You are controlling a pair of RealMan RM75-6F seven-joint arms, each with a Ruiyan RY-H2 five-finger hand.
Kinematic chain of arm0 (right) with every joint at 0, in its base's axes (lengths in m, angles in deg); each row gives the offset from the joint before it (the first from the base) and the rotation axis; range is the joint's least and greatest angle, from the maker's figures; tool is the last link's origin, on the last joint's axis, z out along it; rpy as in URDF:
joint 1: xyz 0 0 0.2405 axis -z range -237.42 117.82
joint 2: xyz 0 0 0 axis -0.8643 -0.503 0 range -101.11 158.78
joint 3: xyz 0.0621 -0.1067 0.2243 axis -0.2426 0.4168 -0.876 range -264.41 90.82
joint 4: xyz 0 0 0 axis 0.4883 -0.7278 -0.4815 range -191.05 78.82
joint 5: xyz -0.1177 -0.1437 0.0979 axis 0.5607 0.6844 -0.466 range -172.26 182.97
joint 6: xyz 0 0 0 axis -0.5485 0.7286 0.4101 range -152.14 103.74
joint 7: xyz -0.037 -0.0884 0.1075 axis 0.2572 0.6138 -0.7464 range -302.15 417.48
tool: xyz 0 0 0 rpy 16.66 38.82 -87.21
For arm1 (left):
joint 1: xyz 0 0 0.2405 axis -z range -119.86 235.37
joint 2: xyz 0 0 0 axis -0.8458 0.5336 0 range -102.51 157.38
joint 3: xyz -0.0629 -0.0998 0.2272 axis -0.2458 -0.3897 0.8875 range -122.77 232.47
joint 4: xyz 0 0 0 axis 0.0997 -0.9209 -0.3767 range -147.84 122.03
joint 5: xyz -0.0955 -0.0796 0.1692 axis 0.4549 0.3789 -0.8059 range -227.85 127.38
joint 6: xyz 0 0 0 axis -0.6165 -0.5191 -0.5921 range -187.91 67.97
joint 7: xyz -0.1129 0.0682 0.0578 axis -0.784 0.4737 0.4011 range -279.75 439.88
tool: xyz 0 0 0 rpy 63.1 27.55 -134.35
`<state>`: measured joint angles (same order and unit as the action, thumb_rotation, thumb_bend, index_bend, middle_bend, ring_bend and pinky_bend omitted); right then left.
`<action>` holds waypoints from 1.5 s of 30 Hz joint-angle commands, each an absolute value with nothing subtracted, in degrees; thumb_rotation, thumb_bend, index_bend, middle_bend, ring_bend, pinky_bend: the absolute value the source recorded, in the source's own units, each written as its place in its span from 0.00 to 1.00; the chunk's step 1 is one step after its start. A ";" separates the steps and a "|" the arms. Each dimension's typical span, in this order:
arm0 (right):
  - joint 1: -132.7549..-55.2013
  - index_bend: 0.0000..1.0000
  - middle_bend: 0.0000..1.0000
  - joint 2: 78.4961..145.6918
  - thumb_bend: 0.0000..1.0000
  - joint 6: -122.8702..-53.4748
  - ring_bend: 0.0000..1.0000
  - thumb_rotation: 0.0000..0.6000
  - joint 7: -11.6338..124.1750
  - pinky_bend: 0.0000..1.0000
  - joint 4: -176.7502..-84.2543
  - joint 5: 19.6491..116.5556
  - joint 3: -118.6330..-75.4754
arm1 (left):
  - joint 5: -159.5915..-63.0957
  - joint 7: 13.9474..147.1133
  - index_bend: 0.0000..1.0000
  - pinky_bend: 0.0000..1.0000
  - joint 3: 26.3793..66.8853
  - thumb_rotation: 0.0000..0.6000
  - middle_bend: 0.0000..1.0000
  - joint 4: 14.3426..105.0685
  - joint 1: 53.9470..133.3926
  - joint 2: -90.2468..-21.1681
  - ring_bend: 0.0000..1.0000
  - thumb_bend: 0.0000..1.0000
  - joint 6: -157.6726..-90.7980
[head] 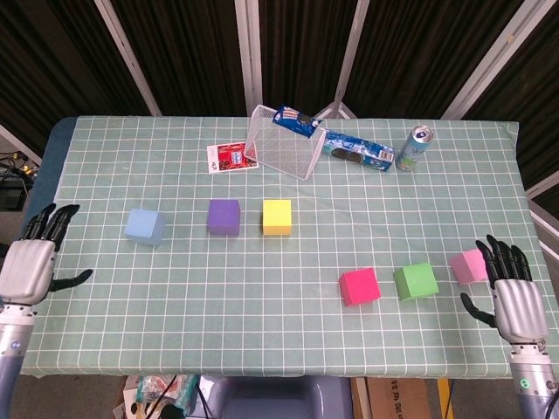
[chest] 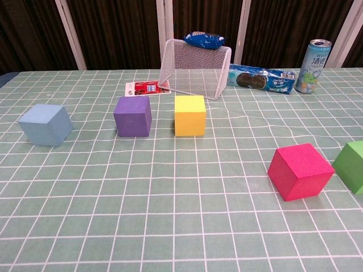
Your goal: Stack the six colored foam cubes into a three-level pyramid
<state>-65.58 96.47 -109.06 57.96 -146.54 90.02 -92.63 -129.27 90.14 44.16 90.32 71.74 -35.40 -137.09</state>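
Six foam cubes lie apart on the green checked cloth. The light blue cube (head: 145,226) (chest: 45,124), purple cube (head: 224,217) (chest: 133,116) and yellow cube (head: 277,217) (chest: 189,115) form a row at mid-left. The magenta cube (head: 359,286) (chest: 300,171), green cube (head: 416,281) (chest: 354,165) and pink cube (head: 469,265) sit at the front right. My left hand (head: 31,264) hovers open at the table's left edge, well left of the blue cube. My right hand (head: 510,295) is open just right of the pink cube. Neither hand shows in the chest view.
A white wire basket (head: 285,141) lies on its side at the back, with a blue snack pack (head: 294,120) on it. Beside it lie a cookie packet (head: 360,153), a drink can (head: 413,148) and a red card (head: 231,158).
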 commanded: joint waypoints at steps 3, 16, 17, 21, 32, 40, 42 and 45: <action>-65.61 0.00 0.00 96.08 0.31 -108.58 0.00 1.00 57.38 0.00 -146.97 89.42 -92.74 | -121.43 97.42 0.00 0.13 39.32 1.00 0.13 93.69 79.52 -36.63 0.04 0.01 -128.86; -65.56 0.00 0.00 95.08 0.31 -107.79 0.00 1.00 54.94 0.00 -147.57 88.55 -92.85 | -96.19 113.86 0.00 0.13 33.13 1.00 0.21 91.70 96.59 -43.59 0.04 0.03 -118.29; -65.56 0.00 0.00 95.02 0.31 -107.73 0.00 1.00 54.80 0.00 -147.61 88.49 -92.86 | -94.45 115.12 0.00 0.13 33.05 1.00 0.21 91.06 97.84 -44.24 0.04 0.03 -118.01; -65.55 0.00 0.00 94.70 0.31 -107.42 0.00 1.00 54.11 0.00 -147.80 88.21 -92.86 | -87.08 120.05 0.00 0.13 32.93 1.00 0.22 87.82 103.02 -47.16 0.04 0.03 -117.51; -65.50 0.00 0.00 94.16 0.31 -106.78 0.00 1.00 53.13 0.00 -148.10 87.46 -92.87 | -74.82 127.53 0.00 0.13 34.68 1.00 0.26 77.37 112.71 -54.50 0.05 0.04 -116.09; -65.45 0.00 0.00 93.97 0.31 -106.67 0.00 1.00 53.08 0.00 -148.24 87.20 -92.90 | -70.64 128.81 0.00 0.13 35.51 1.00 0.30 69.97 117.42 -59.90 0.06 0.04 -114.16; -65.42 0.00 0.00 93.96 0.31 -106.66 0.00 1.00 53.07 0.00 -148.24 87.07 -92.93 | -70.41 128.82 0.00 0.13 35.72 1.00 0.30 68.87 118.15 -60.76 0.06 0.04 -113.87; -65.40 0.00 0.00 93.90 0.31 -106.50 0.00 1.00 52.92 0.00 -148.27 86.65 -93.05 | -70.15 128.90 0.00 0.13 36.14 1.00 0.30 67.38 119.22 -61.86 0.06 0.04 -113.33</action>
<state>-65.41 93.92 -106.54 52.96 -148.25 86.71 -93.02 -70.33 128.79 35.86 67.88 118.76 -61.41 -113.64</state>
